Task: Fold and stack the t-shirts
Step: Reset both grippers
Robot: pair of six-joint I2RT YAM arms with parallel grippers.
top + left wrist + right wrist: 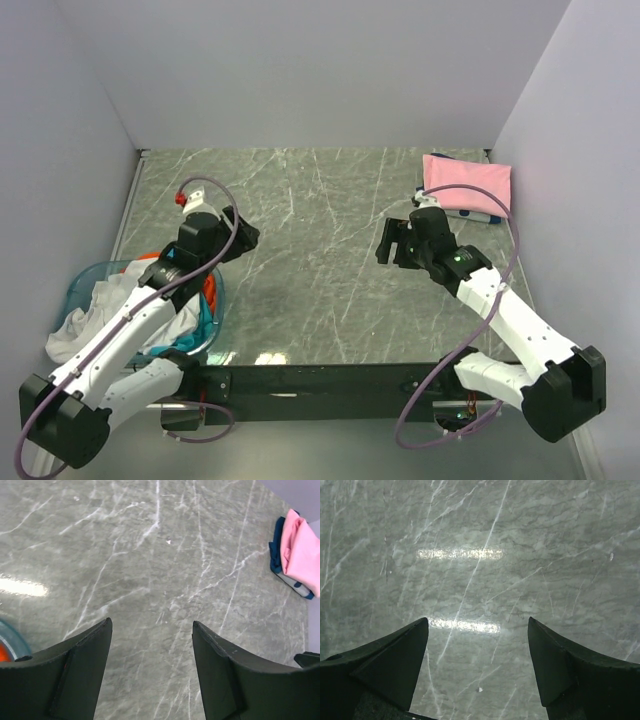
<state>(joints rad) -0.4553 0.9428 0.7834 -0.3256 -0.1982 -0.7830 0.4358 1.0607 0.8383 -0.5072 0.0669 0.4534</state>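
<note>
A folded light pink t-shirt (pixel 468 184) lies at the back right corner on top of a folded navy t-shirt (pixel 472 213). The left wrist view shows the same pink t-shirt (pixel 302 555) and navy t-shirt (pixel 276 550) at its right edge. Unfolded white (pixel 85 320), orange (pixel 210 287) and teal (pixel 205 322) t-shirts fill the basket at the left. My left gripper (pixel 245 238) (pixel 151 621) hangs open over bare table beside the basket. My right gripper (pixel 395 240) (pixel 478 619) is open over bare table, in front of the stack, with nothing between its fingers.
The translucent blue round basket (pixel 80 283) stands at the left near edge under my left arm; its rim (pixel 12 640) shows in the left wrist view. Grey walls close off the marble table (pixel 310 200) at the back and both sides.
</note>
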